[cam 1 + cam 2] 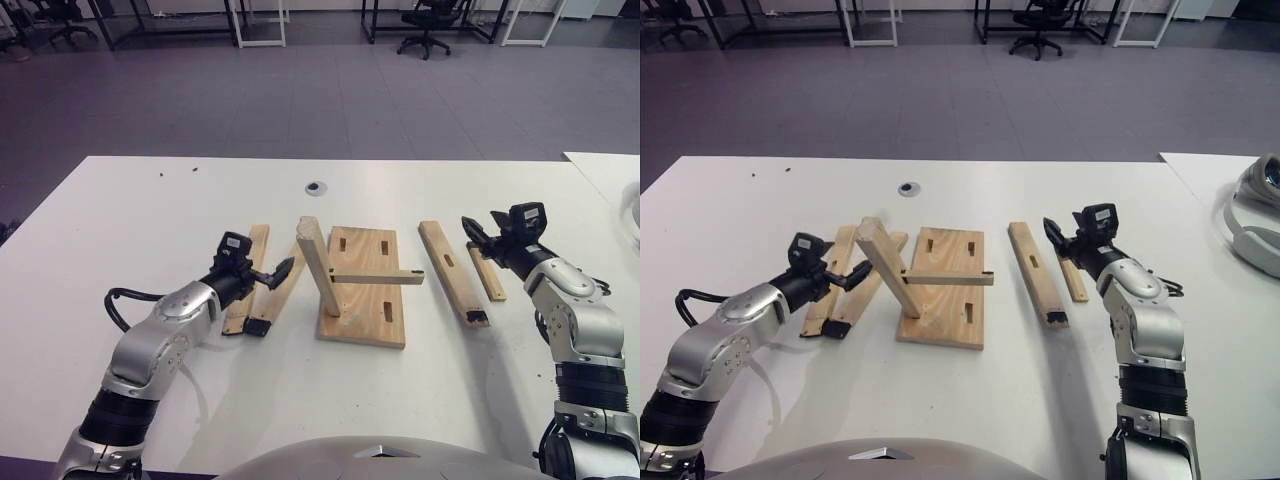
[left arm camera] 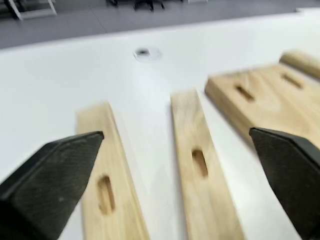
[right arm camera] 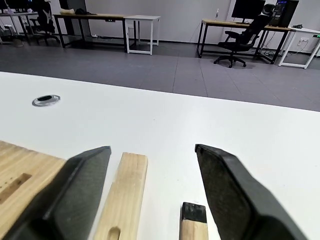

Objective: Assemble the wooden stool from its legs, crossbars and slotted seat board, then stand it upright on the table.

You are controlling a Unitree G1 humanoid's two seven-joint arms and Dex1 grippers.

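Spanning foreground, white table (grommet inset); office chair behind; left tool, right tool agape, empty.

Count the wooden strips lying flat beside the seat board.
4 strips: two left of the seat board, by the left hand; two right of it, by the right hand.
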